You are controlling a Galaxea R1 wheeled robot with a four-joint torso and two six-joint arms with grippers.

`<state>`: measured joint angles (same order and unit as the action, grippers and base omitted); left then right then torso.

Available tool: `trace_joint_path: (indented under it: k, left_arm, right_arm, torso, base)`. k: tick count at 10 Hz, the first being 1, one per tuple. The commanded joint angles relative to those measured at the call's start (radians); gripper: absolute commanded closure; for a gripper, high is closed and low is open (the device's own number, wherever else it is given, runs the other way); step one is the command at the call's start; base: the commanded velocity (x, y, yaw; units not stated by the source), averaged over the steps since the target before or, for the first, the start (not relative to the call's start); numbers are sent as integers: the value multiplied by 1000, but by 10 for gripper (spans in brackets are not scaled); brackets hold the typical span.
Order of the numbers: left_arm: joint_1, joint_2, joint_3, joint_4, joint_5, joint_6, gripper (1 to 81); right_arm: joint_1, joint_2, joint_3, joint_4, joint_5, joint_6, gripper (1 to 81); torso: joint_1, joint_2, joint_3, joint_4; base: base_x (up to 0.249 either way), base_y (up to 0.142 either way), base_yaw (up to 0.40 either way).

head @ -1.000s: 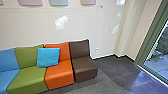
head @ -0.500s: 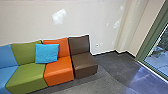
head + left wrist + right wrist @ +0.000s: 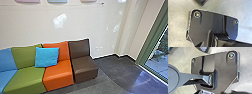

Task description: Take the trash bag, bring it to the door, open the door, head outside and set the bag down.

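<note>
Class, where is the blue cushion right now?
In the head view, the blue cushion leans where the green seat meets the orange one, left of centre.

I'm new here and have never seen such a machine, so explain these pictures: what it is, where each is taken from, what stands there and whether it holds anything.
This is a wheeled robot with two arms. The head view looks forward and down from high on it. A blue seat, green seat, orange seat and brown seat stand in a row by a wall, with a bright blue cushion on them. At right is glass in a green frame. The wrist cameras see the robot's own dark plate. I cannot tell whether anything is held.
</note>
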<state>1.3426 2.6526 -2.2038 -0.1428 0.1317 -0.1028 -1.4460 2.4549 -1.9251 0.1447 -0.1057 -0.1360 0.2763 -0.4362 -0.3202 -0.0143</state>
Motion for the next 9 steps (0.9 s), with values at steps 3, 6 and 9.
trace_joint_path:
  k: [3,6,9]
  left_arm:
    - [-131,-66,24,-57,83,2,10]
    - [-153,-63,24,-77,126,2,10]
    - [-164,-68,27,-90,140,2,10]
  right_arm:
    - [68,-136,115,36,-69,3,10]
    - [149,-201,154,58,-75,3,10]
    - [271,-284,209,125,-203,15,10]
  torso:
    - [108,-172,0,0]
    - [177,-281,0,0]
    - [245,-390,0,0]
  base:
    - [0,0,0]
    - [0,0,0]
    - [0,0,0]
